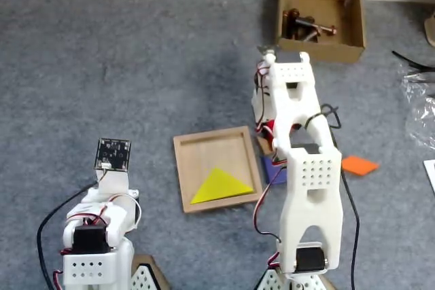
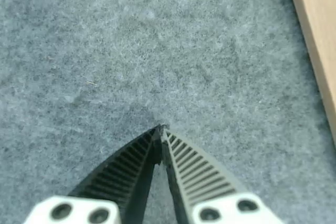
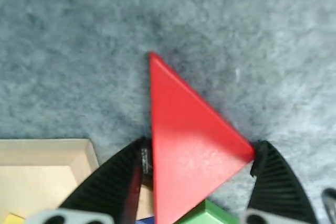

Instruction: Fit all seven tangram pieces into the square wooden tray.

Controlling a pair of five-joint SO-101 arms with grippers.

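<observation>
Status: right gripper (image 3: 202, 150) is on the red triangle (image 3: 184, 124), just outside the far right corner of the tray (image 1: 178, 174). One finger sits against the triangle's straight edge and the other at the opposite corner, so we read it as pinched rather than just straddled. Whether it's off the table yet, we can't tell.

Left gripper (image 2: 160, 129) is pressed together on nothing, over bare table near the near left corner.

Tray is mid-table. Only the yellow triangle (image 1: 221, 185) is in it, along the near edge toward the right corner. The blue piece (image 1: 274, 170) and the green piece (image 3: 207, 212) are just beside the tray's right edge. The orange piece (image 1: 359, 164) is further toward the table's right edge.

Handling: we expect a light, stiff, flat piece with a smooth painted face, so probably slippery. An edge-to-corner grip will likely let it pivot. We'd rather take it across two flat edges near the middle and keep it level going in.
</observation>
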